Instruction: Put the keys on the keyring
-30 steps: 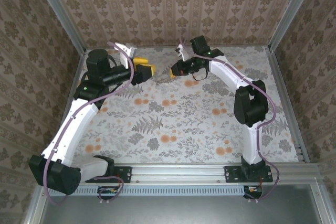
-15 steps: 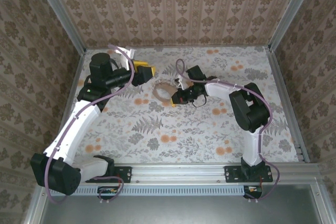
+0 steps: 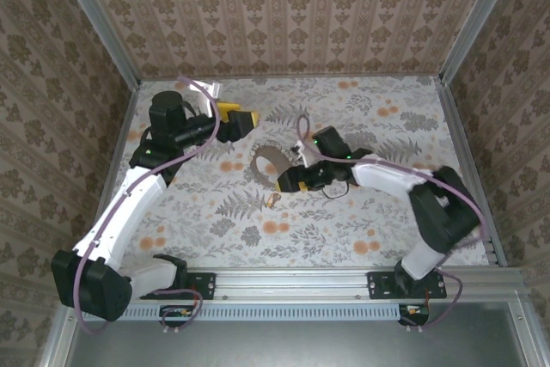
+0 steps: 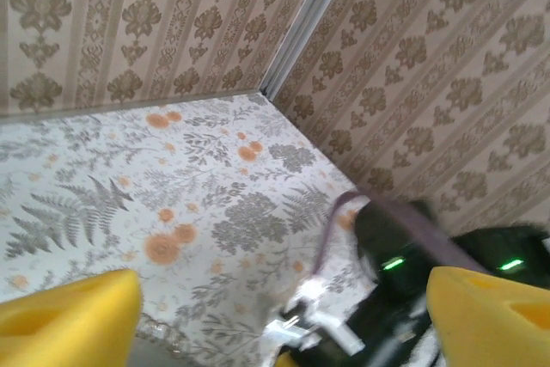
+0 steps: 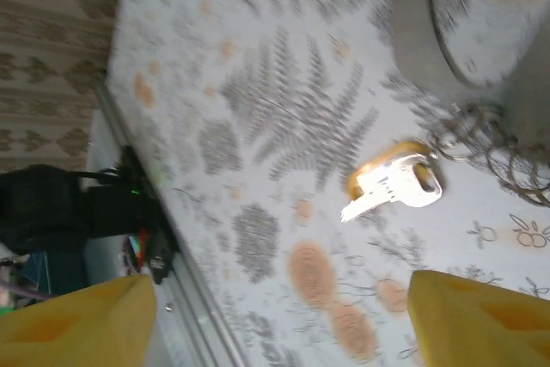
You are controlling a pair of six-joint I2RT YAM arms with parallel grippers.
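- The right gripper [image 5: 279,320] is seen with its jaws spread wide; its yellow pads [image 5: 77,320] sit at the two lower corners of the wrist view and nothing is clasped between them.
- It is held low over the flowered table [image 3: 344,229] and tilted towards it, probably so that the small parts below can be kept in sight of the wrist camera and reached with a short descent.
- The left gripper [image 3: 241,120] is likewise spread, with empty air between its yellow pads [image 4: 69,315]. It is kept raised a little left of the middle of the work area, judged to be parked clear of the other arm.
- The key [image 5: 391,185] is found flat on the table ahead of the right gripper's open jaws, its silvery blade pointing away from the chain and its orange-yellow head turned towards it.
- The keyring [image 3: 256,161] is laid as a loose oval loop on the table between the two grippers, nearer the right one.
- The key's head is seen just beside, perhaps touching, the chain's strands; whether it is threaded onto a link cannot be told.
- If it is not threaded, a pinch on the thin, flat key would be called for first.
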